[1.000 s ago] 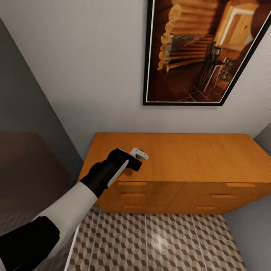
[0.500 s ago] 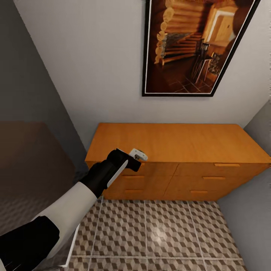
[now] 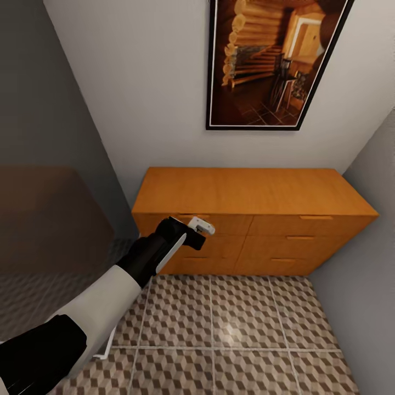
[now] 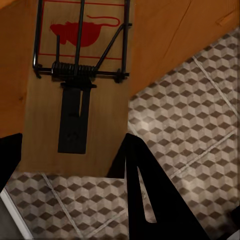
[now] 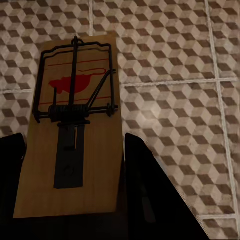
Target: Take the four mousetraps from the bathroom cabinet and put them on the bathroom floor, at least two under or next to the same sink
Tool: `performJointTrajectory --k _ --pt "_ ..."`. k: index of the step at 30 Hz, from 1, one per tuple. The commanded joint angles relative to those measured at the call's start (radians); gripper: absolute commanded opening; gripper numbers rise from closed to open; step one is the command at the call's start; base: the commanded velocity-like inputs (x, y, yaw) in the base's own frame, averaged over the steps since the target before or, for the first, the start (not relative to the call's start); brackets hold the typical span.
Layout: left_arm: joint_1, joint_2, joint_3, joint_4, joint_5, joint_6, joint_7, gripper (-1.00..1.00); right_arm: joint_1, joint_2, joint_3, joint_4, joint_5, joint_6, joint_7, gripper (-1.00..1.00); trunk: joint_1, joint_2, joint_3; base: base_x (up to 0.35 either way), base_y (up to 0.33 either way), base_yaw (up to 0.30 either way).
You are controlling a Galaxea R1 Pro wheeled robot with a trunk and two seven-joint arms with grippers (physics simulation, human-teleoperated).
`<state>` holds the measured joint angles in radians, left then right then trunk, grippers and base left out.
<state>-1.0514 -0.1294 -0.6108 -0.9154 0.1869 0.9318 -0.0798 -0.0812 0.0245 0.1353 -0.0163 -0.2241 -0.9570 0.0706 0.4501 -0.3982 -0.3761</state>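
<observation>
The left pincer (image 4: 70, 165) pinches a trap (image 4: 75, 85) near the cabinet (image 3: 247, 219); the right pincer (image 5: 70, 180) pinches another trap (image 5: 75, 125) over the floor (image 5: 170, 80). Carried flat, both look ready for laying down.

- Bathroom floor (image 3: 230, 334): large square tiles with a brown, beige and white cube pattern and pale grout lines, filling the lower part of the head view; a soft light reflection sits on one tile near the lower centre.
- Wooden cabinet (image 3: 247, 192): orange-brown, with drawer fronts, standing directly on the tiles against the back wall, across the middle of the frame.
- The same tiling appears behind the traps in both wrist views.
</observation>
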Motion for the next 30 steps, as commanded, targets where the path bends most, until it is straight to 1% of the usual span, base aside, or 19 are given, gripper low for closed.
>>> performJointTrajectory --k 1,5,8,17,19,21,23,26,27,28,29,30 --pt "-0.001 0.0 -0.001 -0.001 -0.001 0.004 0.0 -1.0 0.0 0.0 0.004 0.001 -0.011 -0.003 0.008 -1.0 0.0 -0.002 -0.002 -0.338 0.0 0.0" --pt "-0.001 0.001 -0.001 0.001 -0.001 0.004 0.0 -1.0 -0.001 0.0 0.004 0.001 -0.011 -0.003 0.008 -1.0 0.0 -0.002 -0.002 -0.309 0.0 0.0" --pt "-0.001 0.0 -0.001 0.013 -0.001 0.003 0.0 -1.0 -0.001 0.0 0.004 0.001 -0.011 -0.003 0.008 -1.0 0.0 -0.002 -0.002 -0.177 0.0 0.0" --pt "0.001 -0.001 -0.004 0.064 -0.001 -0.002 -0.003 -1.0 0.0 0.0 0.004 0.001 -0.011 -0.003 0.008 -1.0 0.0 -0.002 -0.002 -0.027 0.0 0.0" --pt "0.017 -0.001 -0.005 0.075 -0.001 -0.005 -0.005 -1.0 0.0 0.0 0.004 0.001 -0.011 -0.003 0.008 -1.0 0.0 -0.002 -0.002 -0.001 0.0 0.0" --pt "0.049 -0.001 -0.005 0.081 -0.001 -0.013 -0.005 -1.0 -0.001 0.0 0.004 0.001 -0.011 -0.003 0.008 -1.0 0.0 -0.002 -0.002 0.0 0.0 0.0" --pt "0.077 -0.001 -0.006 0.085 -0.001 -0.04 -0.005 -1.0 0.0 0.0 0.004 0.001 -0.011 -0.003 0.008 -1.0 0.0 -0.002 -0.002 0.0 0.0 0.0" --pt "0.146 0.0 -0.007 0.119 -0.002 -0.147 -0.002 -1.0 0.0 0.0 0.004 0.001 -0.011 -0.003 0.008 -1.0 0.0 -0.002 -0.002 0.0 0.0 0.0" --pt "0.157 0.001 -0.007 0.126 -0.002 -0.167 -0.002 -1.0 0.0 0.0 0.004 0.001 -0.011 -0.003 0.008 -1.0 0.0 -0.002 -0.002 0.0 0.0 0.0" --pt "0.19 0.009 -0.007 0.148 -0.004 -0.221 -0.001 -1.0 0.0 0.0 0.004 0.001 -0.011 -0.003 0.008 -1.0 0.0 -0.002 -0.002 0.0 0.0 0.0" --pt "0.201 0.012 -0.007 0.156 -0.004 -0.237 -0.001 -1.0 0.0 0.0 0.004 0.001 -0.011 -0.003 0.008 -1.0 0.0 -0.002 -0.002 0.0 0.0 0.0" --pt "0.224 0.017 -0.007 0.173 -0.005 -0.269 0.0 -1.0 0.0 0.0 0.004 0.001 -0.011 -0.003 0.008 -1.0 0.0 -0.002 -0.002 0.0 0.0 0.0"
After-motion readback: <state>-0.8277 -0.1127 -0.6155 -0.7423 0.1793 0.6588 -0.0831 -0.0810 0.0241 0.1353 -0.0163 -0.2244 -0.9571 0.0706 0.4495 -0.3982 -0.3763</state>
